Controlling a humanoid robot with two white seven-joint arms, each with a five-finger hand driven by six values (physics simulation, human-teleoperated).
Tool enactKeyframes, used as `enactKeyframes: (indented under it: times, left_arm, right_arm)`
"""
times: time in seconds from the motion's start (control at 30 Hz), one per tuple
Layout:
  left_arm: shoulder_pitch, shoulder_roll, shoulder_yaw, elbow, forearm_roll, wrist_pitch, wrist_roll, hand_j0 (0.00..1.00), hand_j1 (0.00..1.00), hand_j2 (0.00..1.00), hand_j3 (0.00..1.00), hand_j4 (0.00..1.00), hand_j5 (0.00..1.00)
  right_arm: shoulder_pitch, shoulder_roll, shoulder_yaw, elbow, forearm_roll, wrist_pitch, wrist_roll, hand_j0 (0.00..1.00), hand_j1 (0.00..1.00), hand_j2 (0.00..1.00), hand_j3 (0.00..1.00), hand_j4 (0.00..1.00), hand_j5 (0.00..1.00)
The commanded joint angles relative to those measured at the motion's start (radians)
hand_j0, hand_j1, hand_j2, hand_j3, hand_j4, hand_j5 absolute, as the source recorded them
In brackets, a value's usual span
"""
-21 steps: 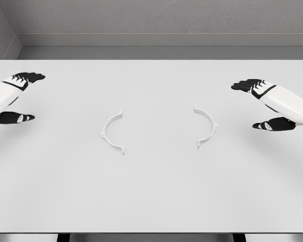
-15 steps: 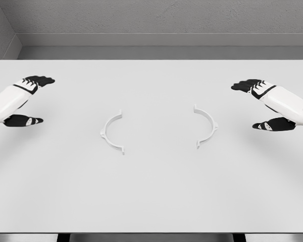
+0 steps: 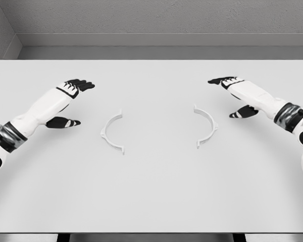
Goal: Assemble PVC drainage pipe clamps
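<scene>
Big white table point(image 3: 151, 191), flat top, plain and smooth, filling most of view. Dark legs just peeking out under near edge. Grey wall behind far edge.

Two things lying flat on top, both white, both thin half rings:
- left clamp half point(image 3: 111, 132), a bit left of middle, curved like letter C, open side facing right, small tab at each end.
- right clamp half point(image 3: 206, 126), a bit right of middle, open side facing left, small tab at each end.

Open sides facing each other, well apart, not touching.
</scene>
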Motion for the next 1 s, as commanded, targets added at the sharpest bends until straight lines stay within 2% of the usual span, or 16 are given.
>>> enactKeyframes:
  times: [0.0, 0.8, 0.97]
  left_arm:
    - [-0.002, -0.015, -0.03, 0.004, -0.002, 0.0, 0.001, 1.0, 1.0, 1.0, 1.0, 1.0, 1.0]
    - [0.008, -0.014, -0.069, -0.013, 0.0, 0.0, 0.001, 1.0, 1.0, 1.0, 1.0, 1.0, 1.0]
    - [0.003, -0.015, -0.081, -0.006, -0.002, 0.0, 0.001, 1.0, 1.0, 1.0, 1.0, 1.0, 1.0]
  right_arm:
    - [0.0, 0.003, 0.017, 0.007, 0.006, 0.006, -0.001, 1.0, 1.0, 1.0, 1.0, 1.0, 1.0]
    - [0.017, 0.003, 0.08, 0.004, 0.005, 0.005, 0.007, 1.0, 1.0, 1.0, 1.0, 1.0, 1.0]
    - [0.018, 0.005, 0.081, -0.029, 0.003, 0.006, 0.007, 1.0, 1.0, 1.0, 1.0, 1.0, 1.0]
